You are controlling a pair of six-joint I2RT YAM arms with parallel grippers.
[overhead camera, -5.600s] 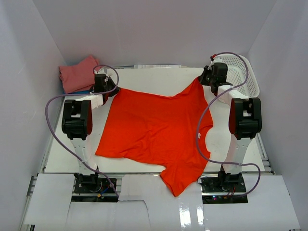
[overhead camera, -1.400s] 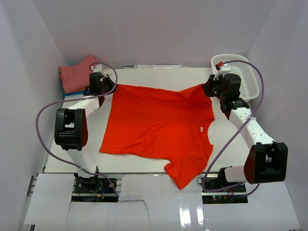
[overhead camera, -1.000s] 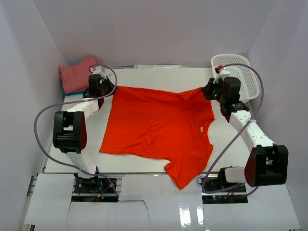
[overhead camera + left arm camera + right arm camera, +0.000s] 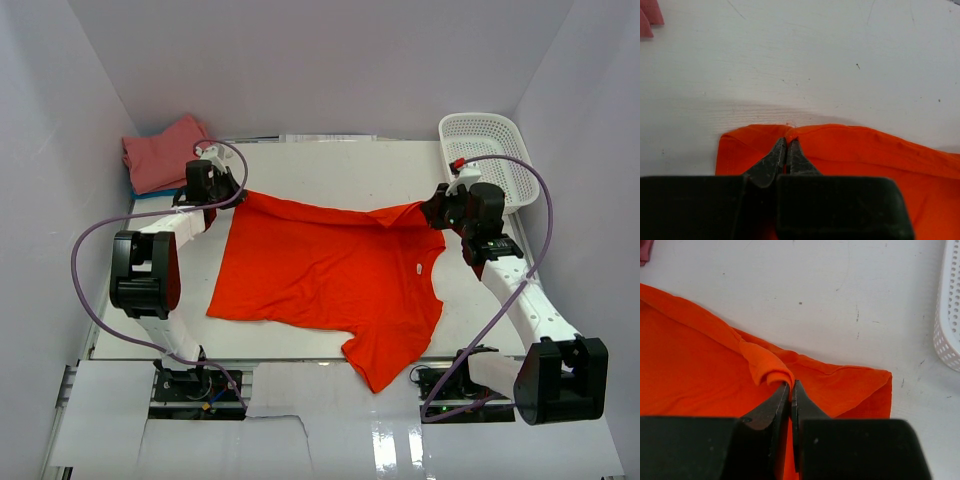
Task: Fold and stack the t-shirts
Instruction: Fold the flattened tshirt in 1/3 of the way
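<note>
Top cam: the big orange-red t-shirt (image 4: 330, 270) is spread flat across the middle, its far corners pinched by the left gripper (image 4: 222, 190) and right gripper (image 4: 432, 208), with the salmon-pink t-shirt (image 4: 160, 152) folded far left. Left wrist cam shows the jaws clamped tight on a fold of the orange edge. Right wrist cam, same deal: jaws closed on a curled bit of cloth, white basket (image 4: 950, 315) off to the right.

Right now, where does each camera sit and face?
Top: above and behind the arms, looking down at the table; both arms show.
Left wrist: on the left arm, looking along the left hand, shut on the orange-red t-shirt.
Right wrist: on the right arm, looking along the right hand, shut on the t-shirt; white mesh basket beside.
All share the t-shirt.
</note>
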